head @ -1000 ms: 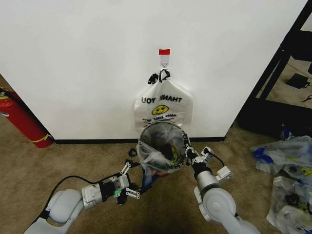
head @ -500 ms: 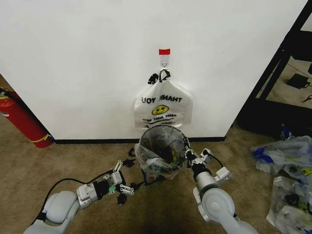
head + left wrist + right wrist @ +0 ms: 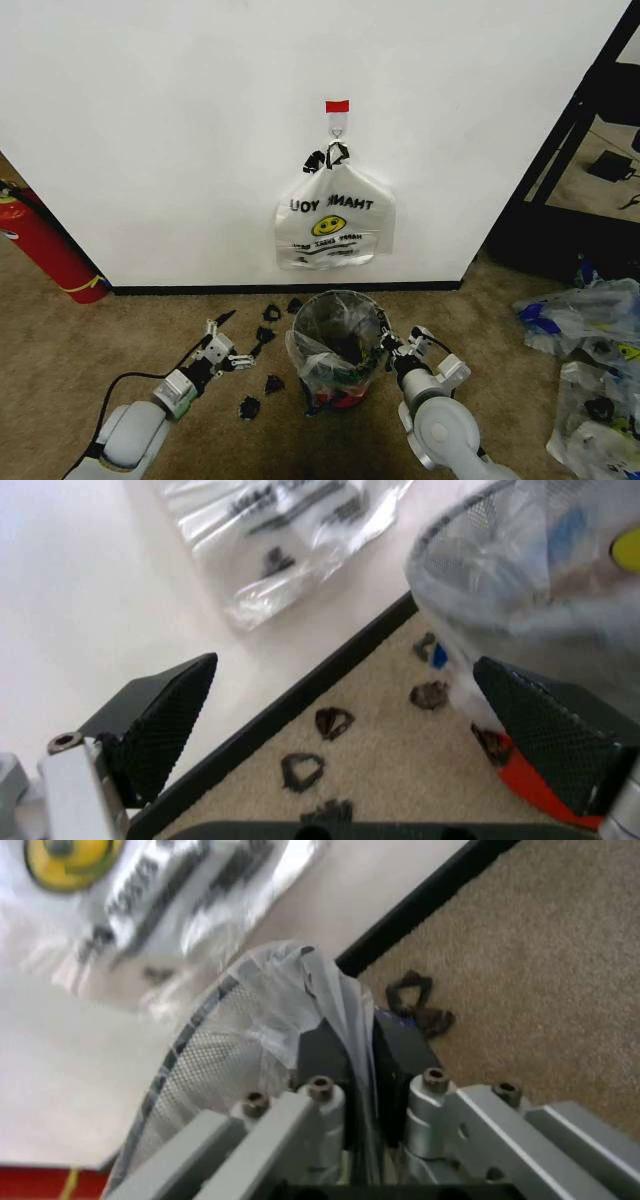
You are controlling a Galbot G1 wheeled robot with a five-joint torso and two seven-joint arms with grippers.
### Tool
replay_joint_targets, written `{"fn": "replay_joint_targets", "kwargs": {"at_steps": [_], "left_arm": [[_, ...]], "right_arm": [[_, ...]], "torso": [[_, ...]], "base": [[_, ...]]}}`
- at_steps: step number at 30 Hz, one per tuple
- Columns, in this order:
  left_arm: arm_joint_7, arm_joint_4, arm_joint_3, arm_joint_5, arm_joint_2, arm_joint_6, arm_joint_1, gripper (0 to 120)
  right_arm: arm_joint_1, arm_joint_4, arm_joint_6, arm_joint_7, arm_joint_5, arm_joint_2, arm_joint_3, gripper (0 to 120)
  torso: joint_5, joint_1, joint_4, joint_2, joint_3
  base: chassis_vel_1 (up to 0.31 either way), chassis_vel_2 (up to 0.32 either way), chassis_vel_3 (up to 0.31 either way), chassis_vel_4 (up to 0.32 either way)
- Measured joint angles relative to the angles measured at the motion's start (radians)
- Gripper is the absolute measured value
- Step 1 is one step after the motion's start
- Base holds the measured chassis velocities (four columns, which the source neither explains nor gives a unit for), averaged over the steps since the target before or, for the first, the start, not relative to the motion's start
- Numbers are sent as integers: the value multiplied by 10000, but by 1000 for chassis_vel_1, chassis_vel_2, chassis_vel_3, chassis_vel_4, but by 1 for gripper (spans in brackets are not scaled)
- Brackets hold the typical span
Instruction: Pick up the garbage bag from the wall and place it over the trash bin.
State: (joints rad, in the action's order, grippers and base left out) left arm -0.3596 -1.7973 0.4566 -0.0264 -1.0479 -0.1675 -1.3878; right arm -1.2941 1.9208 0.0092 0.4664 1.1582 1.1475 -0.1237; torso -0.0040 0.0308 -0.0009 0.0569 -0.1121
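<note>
Garbage bag [image 3: 335,335] film is draped over the mouth of the trash bin [image 3: 345,398], which stands on the carpet just in front of the wall [image 3: 180,120], below the whiter THANK YOU bag [image 3: 333,220] on its hook.

Going from the left: a red fire extinguisher [image 3: 45,250] leans at the wall, well clear of the work. Next, the left tool [image 3: 222,340] sits low over the carpet, apart from the bin, its two pads spread wide with nothing between them; black scraps [image 3: 262,378] lie on the floor between it and the bin. Then the bin itself, with the film bunched around its rim. On its far side the right tool [image 3: 396,352] is at the rim, and the right wrist view shows its pads [image 3: 322,1054] pinched together on a fold of the film beside the mesh.

To finish this well, I judge the pinched edge should be drawn down outside the rim, gently, since the thin plastic could tear on the wire or tip the light bin.
</note>
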Motion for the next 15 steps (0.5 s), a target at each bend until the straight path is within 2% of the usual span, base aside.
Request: {"fn": "replay_joint_targets", "kwargs": {"at_steps": [2,4,7,8,15], "left_arm": [[-18,-24,-13,0,-7,-6,0,100],[-73,-100,-37,0,-7,-30,7,100],[-165,-138,-35,-5,26,-79,2,100],[-165,-138,-35,-5,26,-79,2,100],[-284,-139,-24,-6,1,-198,-19,100]], "right_arm": [[-31,-56,-35,-145,-61,-52,17,11],[-187,-215,-133,-598,-298,-269,64,23],[-487,-195,-275,-932,-523,-673,71,34],[-487,-195,-275,-932,-523,-673,71,34],[-1020,740,-208,-988,-778,-1223,-112,65]], "torso": [[0,0,-1,0,0],[1,0,-4,0,0],[1,0,-2,0,0],[1,0,-2,0,0],[0,0,-1,0,0]], "base": [[0,0,0,0],[0,0,0,0],[0,0,0,0],[0,0,0,0],[0,0,0,0]]}}
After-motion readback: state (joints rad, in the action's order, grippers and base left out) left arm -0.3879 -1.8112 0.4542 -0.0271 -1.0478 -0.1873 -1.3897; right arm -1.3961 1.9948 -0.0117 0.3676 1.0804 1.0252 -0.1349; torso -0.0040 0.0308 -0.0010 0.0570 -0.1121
